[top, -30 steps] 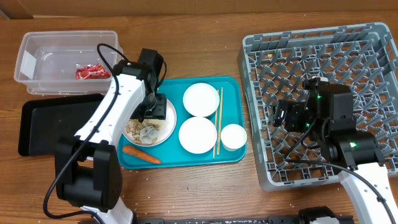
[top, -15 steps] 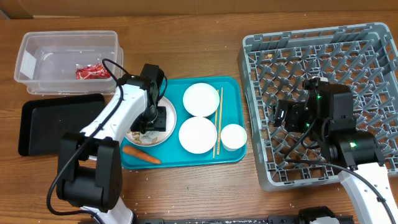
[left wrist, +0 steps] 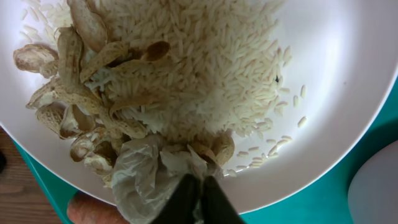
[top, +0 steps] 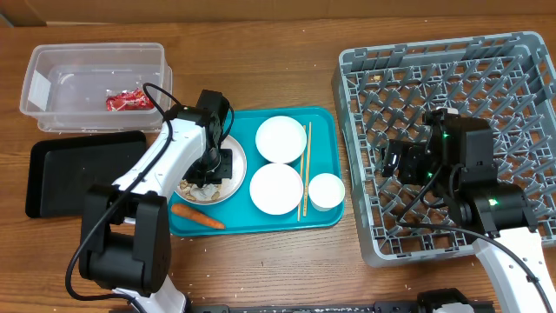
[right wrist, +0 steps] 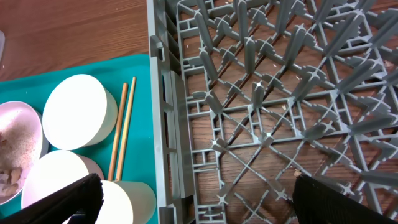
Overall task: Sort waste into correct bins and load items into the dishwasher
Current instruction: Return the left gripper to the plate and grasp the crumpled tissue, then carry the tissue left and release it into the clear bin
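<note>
On the teal tray, the round white plate [top: 233,167] holds nut shells [left wrist: 74,93], rice crumbs [left wrist: 205,68] and a crumpled silvery wrapper [left wrist: 140,180]. My left gripper [top: 208,176] is down on the plate, shut on the wrapper's edge [left wrist: 199,198]. The orange carrot [top: 197,216] lies just in front of the plate. Two bowls [top: 280,139] [top: 276,188], the small cup [top: 326,191] and chopsticks [top: 304,169] sit on the tray's right half. My right gripper [top: 415,162] hangs open over the grey dish rack's [top: 452,78] left side, with nothing between its fingers [right wrist: 68,199].
A clear tub [top: 52,113] at the back left holds a red wrapper [top: 129,101]. The black tray [top: 69,169] lies in front of it, left of the teal tray [top: 321,217]. The rack's near wall [right wrist: 168,124] separates the right gripper from the cup [right wrist: 124,202].
My left gripper came down toward the plate's front and closed on the silvery wrapper. The right arm has not moved.
</note>
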`<state>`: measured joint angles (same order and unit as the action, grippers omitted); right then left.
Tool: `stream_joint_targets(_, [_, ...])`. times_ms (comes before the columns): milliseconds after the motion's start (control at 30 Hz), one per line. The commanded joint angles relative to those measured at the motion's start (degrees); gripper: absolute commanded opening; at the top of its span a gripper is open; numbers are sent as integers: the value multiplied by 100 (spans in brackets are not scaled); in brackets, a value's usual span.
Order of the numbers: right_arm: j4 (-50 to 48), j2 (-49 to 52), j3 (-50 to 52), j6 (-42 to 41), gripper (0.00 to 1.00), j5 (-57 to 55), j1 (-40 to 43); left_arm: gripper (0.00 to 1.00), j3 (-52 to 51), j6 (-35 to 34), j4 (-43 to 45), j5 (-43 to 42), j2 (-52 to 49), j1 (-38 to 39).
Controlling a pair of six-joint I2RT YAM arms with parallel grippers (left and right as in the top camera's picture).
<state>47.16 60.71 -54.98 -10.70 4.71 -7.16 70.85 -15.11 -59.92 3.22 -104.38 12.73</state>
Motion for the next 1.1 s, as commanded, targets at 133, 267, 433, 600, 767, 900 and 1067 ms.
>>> stream_joint_targets(133, [-26,-35,-136,-26,100,52,15,4,28,-35,-20,-24,61,-9])
stream_joint_targets(267, [-28,-35,-136,-26,100,52,15,4,658,20,-337,35,79,-74])
stream_joint_targets(433, [-26,-35,-136,-26,100,52,15,4,1843,334,-730,61,92,-348])
stream_joint_targets(600, [-26,-35,-136,-26,100,52,15,4,2743,332,-686,514,92,-756])
stream_joint_targets(767, [-26,-35,-136,-26,100,52,15,4,3112,284,94,619,90,-1545])
stream_joint_targets(900, [-24,-35,-136,-26,100,55,15,4,3102,-42,503,557,59,-1971])
stream_joint_targets(1067, [-28,-35,-136,-26,100,52,15,4,2973,-37,1095,531,55,-2345])
